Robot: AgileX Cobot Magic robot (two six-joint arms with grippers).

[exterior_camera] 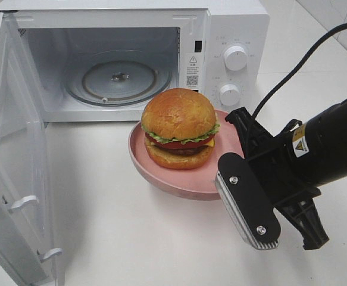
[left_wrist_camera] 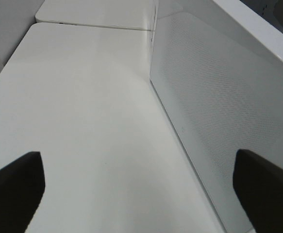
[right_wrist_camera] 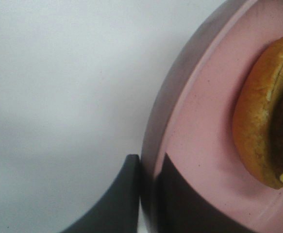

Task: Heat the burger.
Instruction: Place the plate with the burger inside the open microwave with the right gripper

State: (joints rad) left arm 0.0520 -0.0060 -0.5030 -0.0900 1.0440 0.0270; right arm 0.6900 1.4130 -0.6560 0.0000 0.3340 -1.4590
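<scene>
Site condition: a white microwave (exterior_camera: 233, 36) stands at the back of a white table (exterior_camera: 131, 238). Its door (exterior_camera: 6, 149) is swung fully open to the left, and the glass turntable (exterior_camera: 116, 80) sits bare in the cavity. Two round knobs (exterior_camera: 235, 58) are on the control panel at the right.

Item under inspection: the burger (exterior_camera: 179, 128) is outside the oven. It sits upright on a pink plate (exterior_camera: 161, 173), which the right gripper holds up off the table just in front of the open cavity. The bun top, lettuce, tomato, cheese and patty are stacked in order and the stack is level.

Right gripper (exterior_camera: 225, 167): it comes in from the right at the plate's near-right edge. The wrist view shows its fingers (right_wrist_camera: 126, 199) closed together on the plate's rim (right_wrist_camera: 199, 121), one outside the wall and one inside. They are clear of the burger (right_wrist_camera: 262, 131), which lies near them on the plate floor but is not touched.

Left gripper (left_wrist_camera: 136, 160): out of the overhead view. Its own camera shows both fingertips (left_wrist_camera: 15, 189) spread wide with nothing between them. It hangs over bare table beside a white perforated panel (left_wrist_camera: 219, 107) — probably the microwave's door, though the angle is too tight to be sure.
</scene>
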